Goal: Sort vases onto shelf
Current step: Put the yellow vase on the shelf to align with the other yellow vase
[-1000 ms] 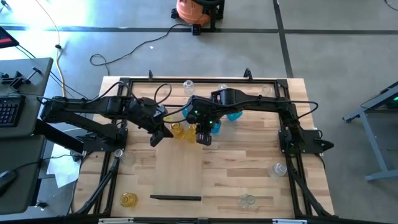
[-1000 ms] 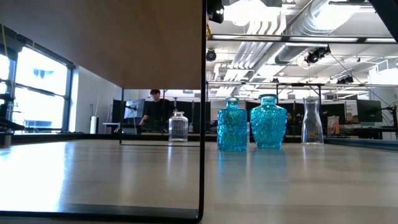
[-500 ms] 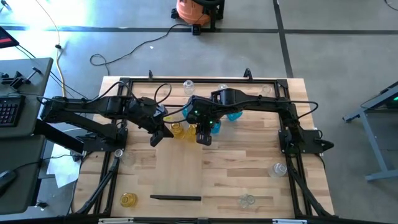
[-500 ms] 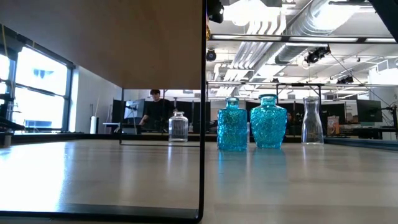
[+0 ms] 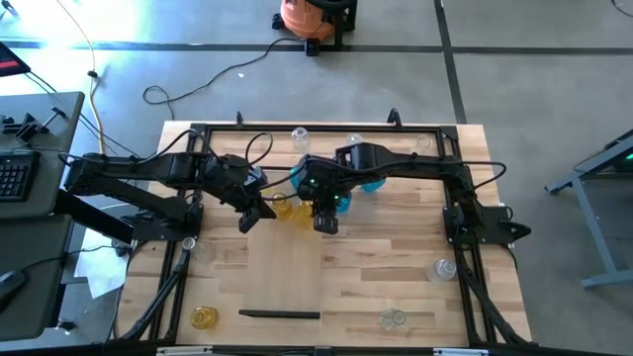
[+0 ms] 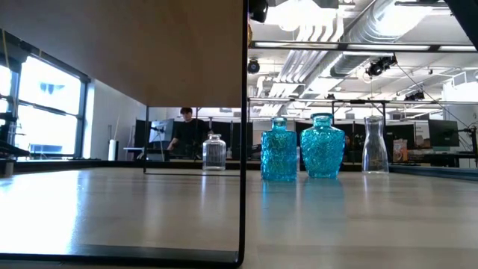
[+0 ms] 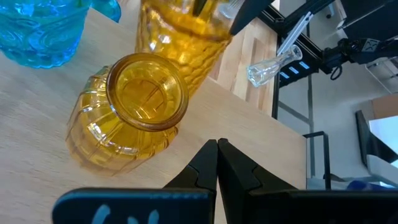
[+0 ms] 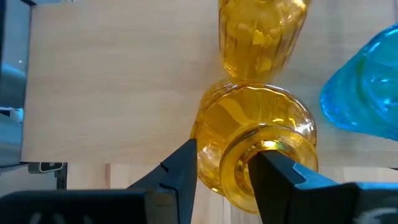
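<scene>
Right end effector shifted slightly, parted fingers flanking ribbed yellow glass vase

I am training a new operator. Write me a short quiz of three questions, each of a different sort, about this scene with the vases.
1. True or false: the left gripper is shut and holds nothing.
2. Which colour is the vase between the right gripper fingers? A blue, B yellow, C clear.
3. Fill in: in the low view, ___ blue vases stand side by side.

Key: 1 true; 2 B; 3 two.
</scene>
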